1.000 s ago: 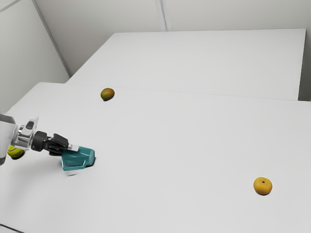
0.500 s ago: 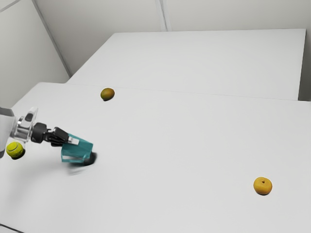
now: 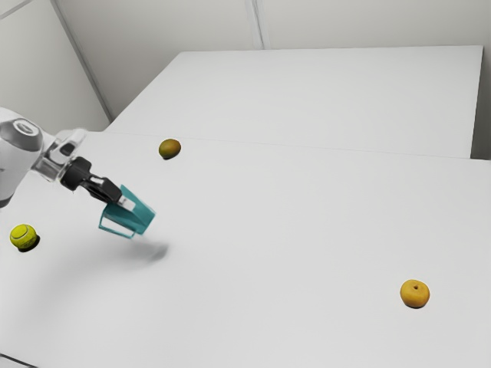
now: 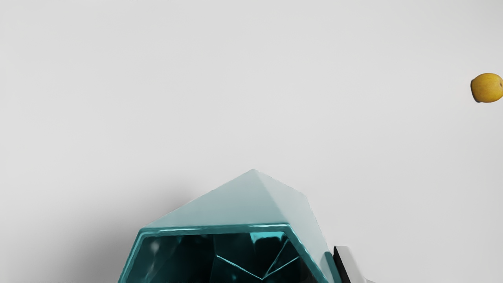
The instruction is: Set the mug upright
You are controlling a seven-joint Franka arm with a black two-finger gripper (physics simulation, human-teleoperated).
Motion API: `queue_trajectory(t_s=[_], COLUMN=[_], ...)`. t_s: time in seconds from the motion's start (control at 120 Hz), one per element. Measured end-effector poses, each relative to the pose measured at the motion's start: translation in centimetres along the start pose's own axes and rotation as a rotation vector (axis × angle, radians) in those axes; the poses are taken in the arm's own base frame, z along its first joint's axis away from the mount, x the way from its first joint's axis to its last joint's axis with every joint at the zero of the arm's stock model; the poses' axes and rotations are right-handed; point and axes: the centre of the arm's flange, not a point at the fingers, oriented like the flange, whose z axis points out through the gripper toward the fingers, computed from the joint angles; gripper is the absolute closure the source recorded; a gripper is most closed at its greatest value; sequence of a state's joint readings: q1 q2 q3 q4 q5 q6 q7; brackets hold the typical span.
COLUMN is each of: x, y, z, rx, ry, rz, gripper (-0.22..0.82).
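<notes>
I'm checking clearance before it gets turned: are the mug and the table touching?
Apart. The exterior view shows the mug in the air above the table, its shadow lying detached, a gap between.

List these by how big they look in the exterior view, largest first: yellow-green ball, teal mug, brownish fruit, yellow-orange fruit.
1. Teal mug, clearly largest
2. Yellow-orange fruit and yellow-green ball, too alike to rank
3. Brownish fruit, smallest
</notes>
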State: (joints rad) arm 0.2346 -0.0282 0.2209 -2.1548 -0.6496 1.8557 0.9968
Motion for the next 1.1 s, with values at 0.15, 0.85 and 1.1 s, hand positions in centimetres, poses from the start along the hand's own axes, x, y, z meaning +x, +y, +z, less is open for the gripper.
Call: queue_trajectory(t_s=[0.15,0.85,1.1], x=[2.3,5.1,4.5], y=[2.3,13.0,13.8], z=[0.3,5.2,8.8], rx=[0.146,0.551,0.593], ry=[-0.141,-0.298,-0.267], rz=[0.050,0.047,-0.007], gripper=[0.78,0.78,0.78])
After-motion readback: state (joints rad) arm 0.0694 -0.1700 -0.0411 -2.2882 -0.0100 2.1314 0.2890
